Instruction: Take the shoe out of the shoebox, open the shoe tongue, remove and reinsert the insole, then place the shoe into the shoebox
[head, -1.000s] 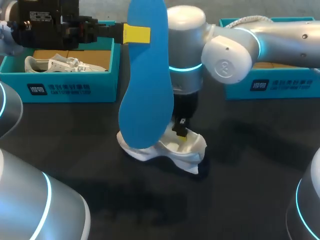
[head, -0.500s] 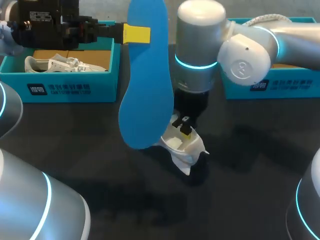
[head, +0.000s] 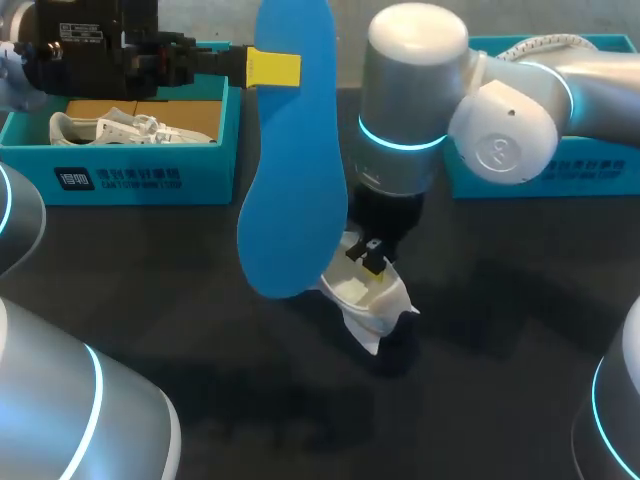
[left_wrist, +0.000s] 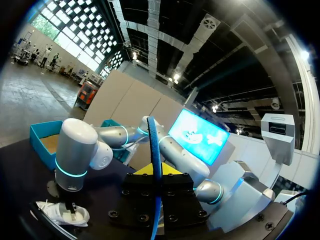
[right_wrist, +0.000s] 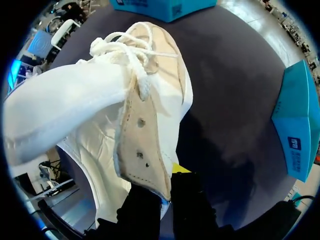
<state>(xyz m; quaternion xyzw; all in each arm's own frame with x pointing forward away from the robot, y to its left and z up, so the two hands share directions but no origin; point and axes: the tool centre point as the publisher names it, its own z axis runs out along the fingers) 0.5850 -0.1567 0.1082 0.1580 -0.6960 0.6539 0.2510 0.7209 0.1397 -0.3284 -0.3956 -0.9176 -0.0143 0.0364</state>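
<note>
High over the table, my left gripper (head: 274, 68) is shut on a blue insole (head: 292, 180), which hangs down toe-end low. The left wrist view shows the insole (left_wrist: 156, 150) edge-on between the fingers of the left gripper (left_wrist: 155, 172). Below it a white lace-up shoe (head: 372, 303) is held just off the dark table, tilted. My right gripper (head: 372, 264) comes down from above and is shut on the shoe's side wall. In the right wrist view that right gripper (right_wrist: 167, 182) pinches the shoe (right_wrist: 100, 100) by its tan-lined side wall, and the laces are loose.
A teal shoebox (head: 120, 172) at the back left holds a second white shoe (head: 120, 128). Another teal shoebox (head: 560, 175) stands at the back right, behind my right arm (head: 500, 100). Bare dark tabletop (head: 200, 330) lies in front of the shoe.
My right arm has shifted to the right and turned, swinging the shoe round with it. The left arm and the insole have not moved.
</note>
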